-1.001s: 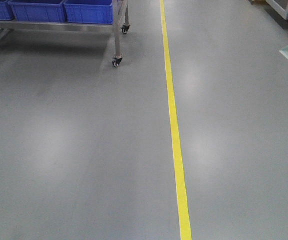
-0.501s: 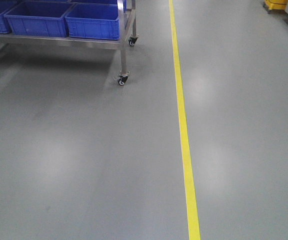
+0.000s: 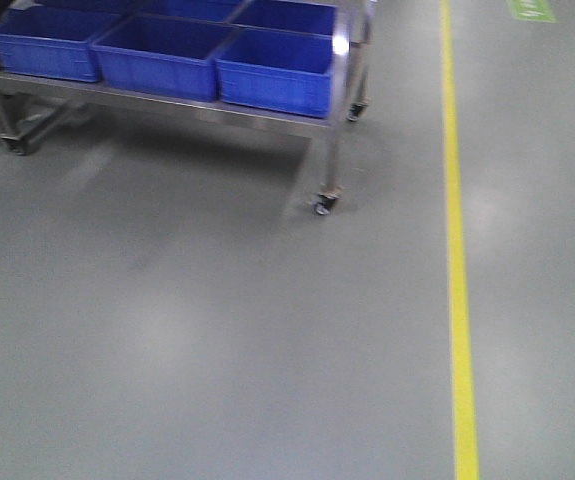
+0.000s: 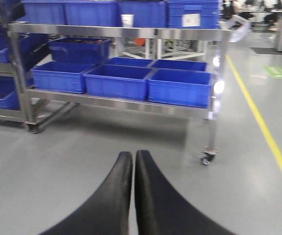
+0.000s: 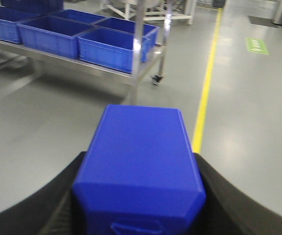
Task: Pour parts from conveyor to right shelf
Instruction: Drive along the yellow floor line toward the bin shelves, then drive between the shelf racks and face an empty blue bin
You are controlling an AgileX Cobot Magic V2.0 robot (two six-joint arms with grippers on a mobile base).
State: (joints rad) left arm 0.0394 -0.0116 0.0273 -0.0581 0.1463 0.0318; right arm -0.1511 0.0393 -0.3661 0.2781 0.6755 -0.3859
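My right gripper [image 5: 140, 169] is shut on a bright-blue plastic block [image 5: 140, 156], one of the parts, which fills the gap between the two black fingers. My left gripper [image 4: 133, 156] is shut, its fingertips together with nothing between them. A steel-framed shelf on casters [image 3: 267, 117] stands ahead at the upper left of the front view, with large blue bins [image 3: 277, 68] on its lower level. The left wrist view shows the same shelf [image 4: 131, 104] close ahead. It lies to the front left in the right wrist view [image 5: 138, 49]. The conveyor is out of view.
A yellow line [image 3: 457, 250] runs along the glossy grey floor to the right of the shelf. The shelf's near caster [image 3: 322, 205] sticks out toward it. More blue bins [image 4: 91, 12] sit on the upper level. Another rack [image 4: 3, 93] stands further left. A green floor mark [image 5: 256, 45] lies beyond the line.
The front view has shifted: the shelf with its bins has come further into the picture, moving right and down. The yellow line has slid to the right.
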